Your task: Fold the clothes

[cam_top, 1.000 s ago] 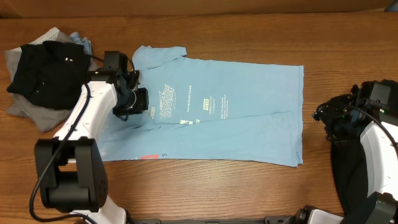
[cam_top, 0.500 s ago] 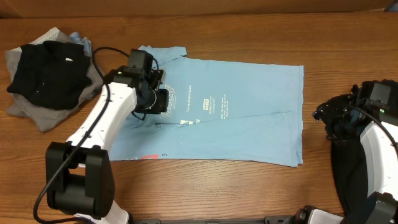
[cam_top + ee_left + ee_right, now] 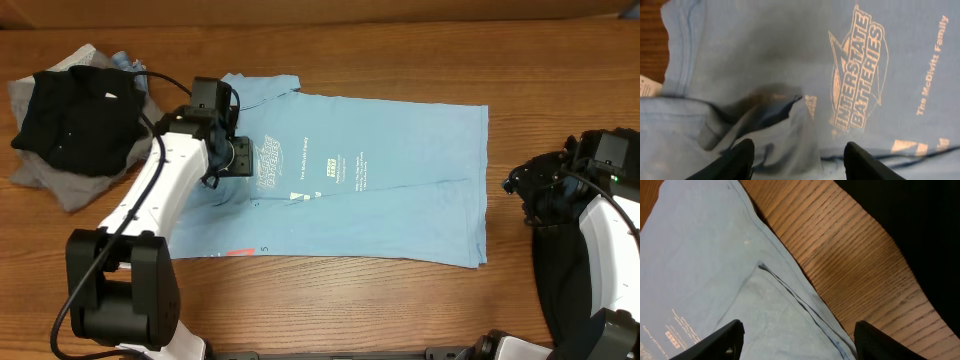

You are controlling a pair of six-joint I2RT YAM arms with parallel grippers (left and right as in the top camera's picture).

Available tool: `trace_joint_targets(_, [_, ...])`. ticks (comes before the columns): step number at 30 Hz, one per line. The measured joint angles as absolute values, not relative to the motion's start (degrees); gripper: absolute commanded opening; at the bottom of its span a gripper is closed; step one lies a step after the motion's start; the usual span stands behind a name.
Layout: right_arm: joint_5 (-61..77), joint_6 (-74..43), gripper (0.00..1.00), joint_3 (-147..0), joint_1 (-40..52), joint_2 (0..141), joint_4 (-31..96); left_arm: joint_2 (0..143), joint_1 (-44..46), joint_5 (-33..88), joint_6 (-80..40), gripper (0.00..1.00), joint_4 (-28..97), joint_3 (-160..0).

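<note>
While left fingers (image 3: 741, 159) and right fingers (image 3: 722, 341) gape empty, the bunched T-shirt (image 3: 400, 190) may snag on the left pair, dragging askew.

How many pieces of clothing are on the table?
3 for sure: a light blue T-shirt spread mid-table, and a black garment on a grey garment at the left edge. A blue scrap peeks from that pile, so more may be hidden.
</note>
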State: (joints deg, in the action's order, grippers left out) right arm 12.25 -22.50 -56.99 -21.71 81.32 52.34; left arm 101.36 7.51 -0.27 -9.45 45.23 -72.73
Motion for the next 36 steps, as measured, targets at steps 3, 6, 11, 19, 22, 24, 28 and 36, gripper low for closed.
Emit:
trace_joint_targets(3, [12.27, -22.50, 0.74, -56.99, -21.71, 81.32, 52.31, 101.36, 7.51, -0.49, -9.37, 0.36, 43.88, -70.91])
trace_joint_targets(6, [12.25, -22.48, 0.74, -56.99, -21.71, 81.32, 52.38, 101.36, 7.51, -0.51, -9.06, 0.36, 44.29, -69.69])
trace_joint_targets(11, [12.25, -22.50, 0.74, -56.99, -21.71, 81.32, 52.31, 101.36, 7.51, -0.51, -9.04, 0.41, 43.66, -68.58])
trace_joint_targets(19, [12.25, -22.48, 0.74, -56.99, -21.71, 81.32, 52.56, 101.36, 7.51, -0.58, -9.04, 0.45, 40.18, -65.93])
trace_joint_targets(22, [12.25, -22.46, 0.74, -56.99, -21.71, 81.32, 52.45, 101.38, 7.51, -1.19, -9.04, 0.46, 38.98, -65.28])
trace_joint_targets(24, [12.27, -22.48, 0.74, -56.99, -21.71, 81.32, 52.45, 101.38, 7.51, -1.78, -9.04, 0.45, 37.63, -65.23])
trace_joint_targets(28, [12.27, -22.48, 0.74, -56.99, -21.71, 81.32, 52.66, 101.67, 7.51, -2.44, -9.04, 0.41, 36.18, -65.23])
trace_joint_targets(36, [12.25, -22.48, 0.74, -56.99, -21.71, 81.32, 52.77, 105.43, 7.51, -2.44, -9.04, 0.28, 36.03, -65.21])
